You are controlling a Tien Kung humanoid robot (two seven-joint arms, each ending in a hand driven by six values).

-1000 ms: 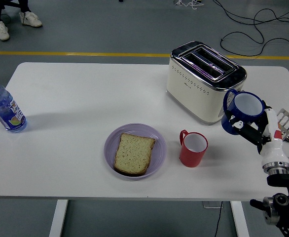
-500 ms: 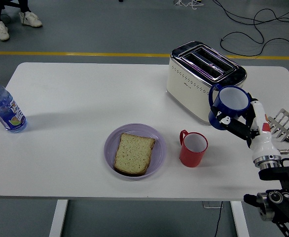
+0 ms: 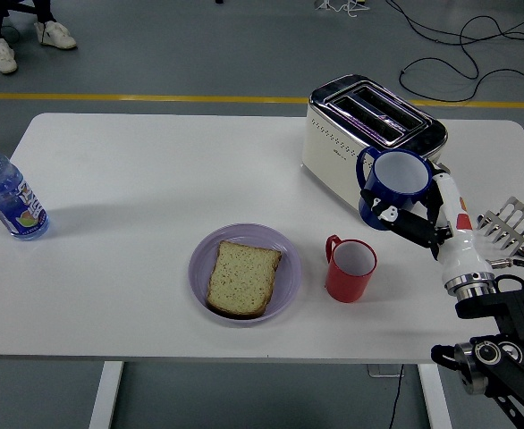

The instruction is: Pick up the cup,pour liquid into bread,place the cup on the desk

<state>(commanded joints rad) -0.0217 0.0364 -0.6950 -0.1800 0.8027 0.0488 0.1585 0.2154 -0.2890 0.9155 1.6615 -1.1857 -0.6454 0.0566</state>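
My right hand is shut on a blue cup with a white inside, held upright in the air in front of the toaster. A slice of bread lies on a purple plate at the table's near middle, to the lower left of the cup. A red cup stands on the table between the plate and my arm, just below the blue cup. My left arm does not show.
A cream toaster stands at the back right. A metal rack lies at the right edge. A blue-capped water bottle stands at the far left. A person's shoes show at the top left.
My right hand has carried the blue cup leftward and slightly up, from the table's right side to in front of the toaster, closer to the plate.
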